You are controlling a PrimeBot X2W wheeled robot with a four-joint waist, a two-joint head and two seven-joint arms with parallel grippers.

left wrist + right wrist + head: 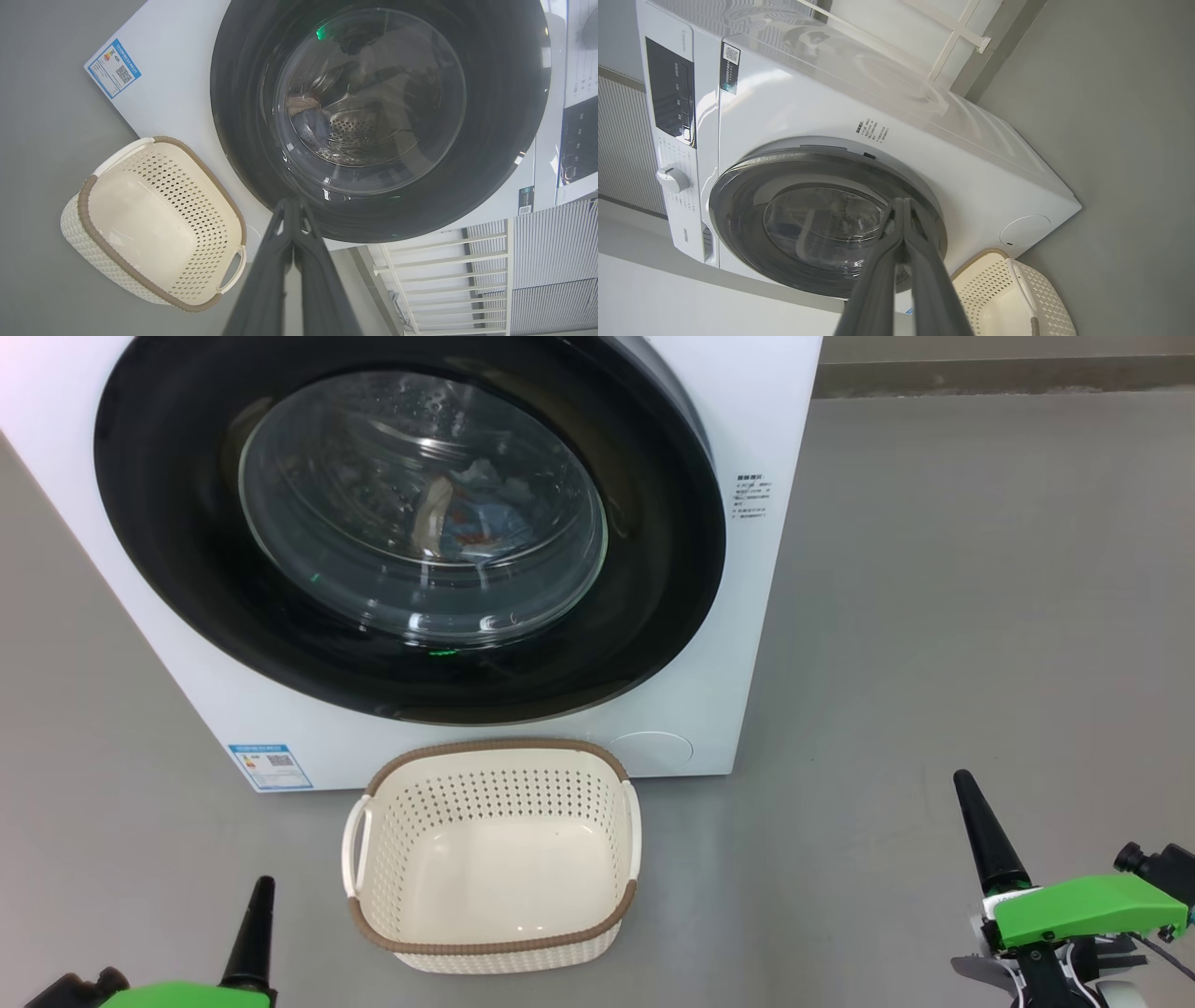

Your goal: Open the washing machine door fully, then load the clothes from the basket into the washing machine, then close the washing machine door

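In the upper left of the head view, the large white box-shaped washing machine [775,420] stands on a smooth grey floor [980,616]. Its round glossy black door [653,579] lies shut, flush against the machine front, with a bulging clear glass window [373,476] at its centre. Through the glass, the clothes [481,518], crumpled light blue fabric with a pale cream fold, rest inside the perforated steel drum [345,128]. A small rectangular blue label sticker [271,766] sits at the lower left corner of the front panel. Just below the door, at bottom centre, the small rectangular cream plastic basket [495,947] stands upright on the floor, close to the machine front. Its walls are perforated, its rim is brown with a woven look, and its smooth bottom lies bare to view. The left gripper [264,889] shows at the lower left, its two long dark tapered fingers pressed together into one point, gripping nothing. The right gripper [962,782] shows at the lower right, fingers likewise closed and empty, rising from a green housing [1083,905]. Both grippers are well apart from the basket and the door.
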